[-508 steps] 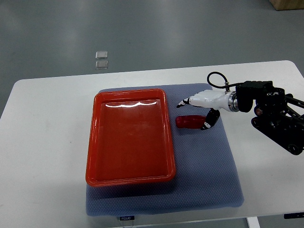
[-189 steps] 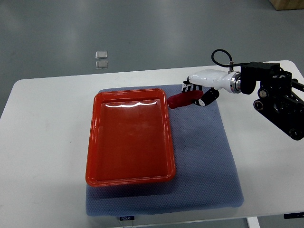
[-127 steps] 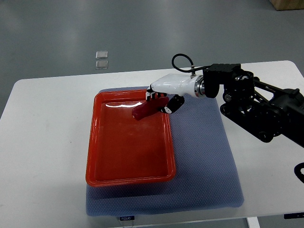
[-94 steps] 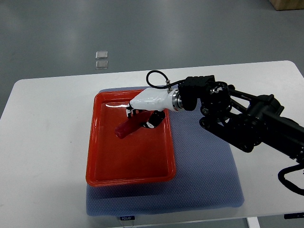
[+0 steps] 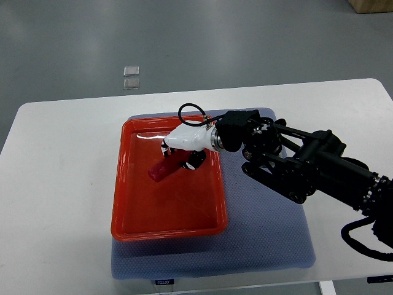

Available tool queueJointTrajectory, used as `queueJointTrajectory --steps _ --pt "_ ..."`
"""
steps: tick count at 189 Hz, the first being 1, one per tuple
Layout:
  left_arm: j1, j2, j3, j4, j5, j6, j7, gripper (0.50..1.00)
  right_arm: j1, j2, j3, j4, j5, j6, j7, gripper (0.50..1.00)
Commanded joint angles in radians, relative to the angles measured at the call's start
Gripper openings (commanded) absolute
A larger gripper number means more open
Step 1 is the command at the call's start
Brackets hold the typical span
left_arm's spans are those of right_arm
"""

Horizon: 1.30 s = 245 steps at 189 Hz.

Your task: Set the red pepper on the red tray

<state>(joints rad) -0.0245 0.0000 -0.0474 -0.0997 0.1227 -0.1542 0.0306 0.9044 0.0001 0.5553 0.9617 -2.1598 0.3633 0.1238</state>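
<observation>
Top view is showing the white right hand (image 5: 179, 153) gripping the small red pepper (image 5: 164, 168) over the red rectangular plastic tray (image 5: 123, 203), seemingly just touching its floor, so the placing step is needing fingers opening next.

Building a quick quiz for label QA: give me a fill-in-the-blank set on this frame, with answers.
1. The white-shelled right hand grips the ____ pepper.
2. The hand and pepper are over the red rectangular plastic ____, whose rim rests on a blue-grey mat.
3. The mat lies on a ____ table.
4. The working arm enters from the picture's ____ edge.

Missing words: red; tray; white; right
</observation>
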Motion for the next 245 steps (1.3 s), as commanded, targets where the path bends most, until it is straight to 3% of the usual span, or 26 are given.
queueJointTrajectory --steps 1,76,107,158,195,214,245 --pt "0.000 0.000 0.000 0.000 0.000 -0.001 0.000 1.000 -0.001 0.000 0.000 -0.011 0.003 -0.014 -0.001 0.680" --pt "0.000 0.000 0.001 0.000 0.000 -0.001 0.000 1.000 -0.001 0.000 0.006 -0.008 0.018 -0.023 0.000 0.782" --pt "0.000 0.000 0.000 0.000 0.000 0.001 0.000 1.000 -0.002 0.000 0.066 -0.011 0.058 -0.040 -0.001 0.789" --pt "0.000 0.000 0.000 0.000 0.000 -0.001 0.000 1.000 -0.027 -0.043 0.288 -0.070 0.368 -0.049 -0.032 0.791" --pt "0.000 0.000 0.000 0.000 0.000 -0.001 -0.001 1.000 -0.079 -0.045 0.428 -0.198 0.695 -0.208 -0.038 0.797" --pt "0.000 0.000 0.000 0.000 0.000 -0.001 0.000 1.000 -0.107 -0.049 0.439 -0.207 0.954 -0.293 -0.036 0.856" --pt "0.000 0.000 0.000 0.000 0.000 0.001 0.000 1.000 -0.125 -0.077 0.440 -0.205 1.317 -0.379 -0.026 0.891"
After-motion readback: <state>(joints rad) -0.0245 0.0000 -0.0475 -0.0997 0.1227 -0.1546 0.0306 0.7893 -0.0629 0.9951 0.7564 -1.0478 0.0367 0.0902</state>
